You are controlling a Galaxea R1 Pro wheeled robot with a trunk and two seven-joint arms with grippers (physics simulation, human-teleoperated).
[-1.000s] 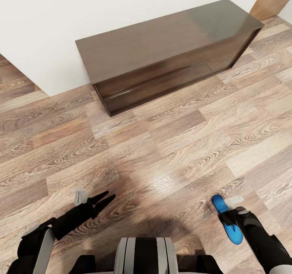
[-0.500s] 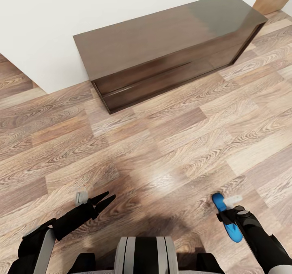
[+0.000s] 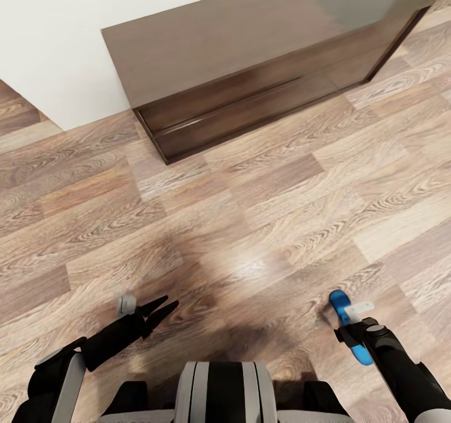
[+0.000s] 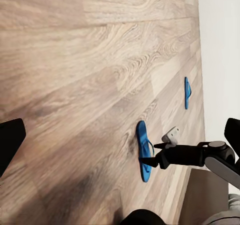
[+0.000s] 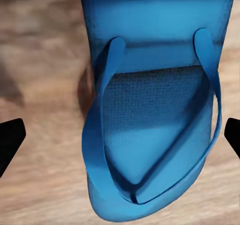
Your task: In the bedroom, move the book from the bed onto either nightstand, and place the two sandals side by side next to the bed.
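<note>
One bright blue sandal (image 3: 339,303) lies flat on the wood-plank floor at the lower right of the head view. My right gripper (image 3: 351,335) hovers right over it, open, with one finger on each side of the sandal (image 5: 150,110) and not touching it. The left wrist view shows this sandal (image 4: 143,145) under the right arm, and the second sandal (image 4: 187,92) lying apart from it farther along the floor. My left gripper (image 3: 164,305) hangs open above bare floor at the lower left. The book, bed and nightstand are out of view.
A long low dark bench (image 3: 250,41) stands against the white wall (image 3: 50,35) ahead. Wood-plank floor (image 3: 250,223) stretches between it and my base. The wall's corner juts out at the left, with more floor beyond it.
The whole head view has shifted, so the bench sits higher and a little larger: the camera moved. The right gripper now covers more of the blue sandal. The left arm holds its pose.
</note>
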